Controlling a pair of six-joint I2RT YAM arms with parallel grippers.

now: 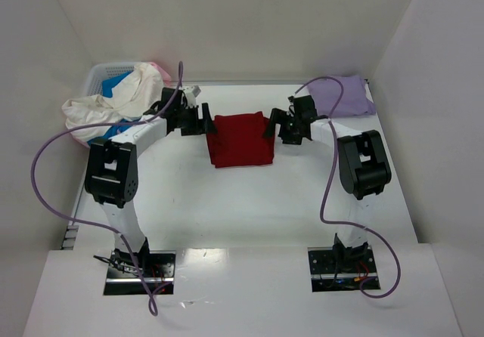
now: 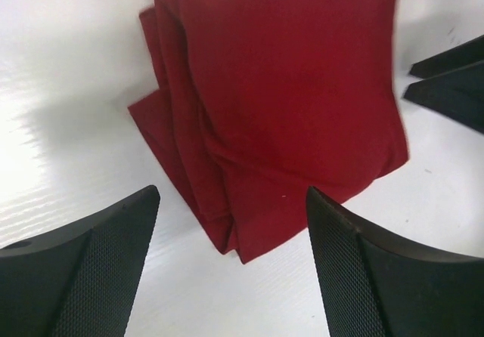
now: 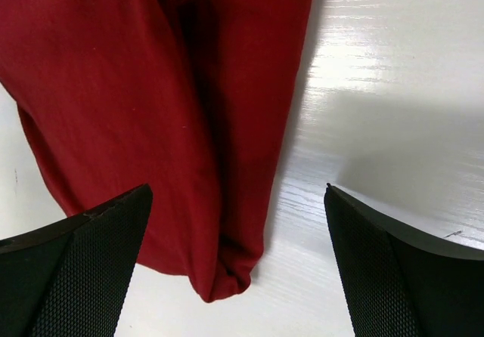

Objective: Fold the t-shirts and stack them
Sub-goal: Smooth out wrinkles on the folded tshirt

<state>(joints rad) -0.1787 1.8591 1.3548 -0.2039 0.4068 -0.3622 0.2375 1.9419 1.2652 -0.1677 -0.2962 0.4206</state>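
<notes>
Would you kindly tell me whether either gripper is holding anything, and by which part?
Nothing is held. The left gripper and right gripper both stand open beside the folded dark red t-shirt.

dark red shirt [image 3: 151, 88] runs off top and left edges of right wrist view. basket [image 1: 106, 70] mostly buried under cream shirt [image 1: 94, 112]; blue shirt [image 1: 115, 86] and pink shirt [image 1: 157, 68] only peek out.
</notes>
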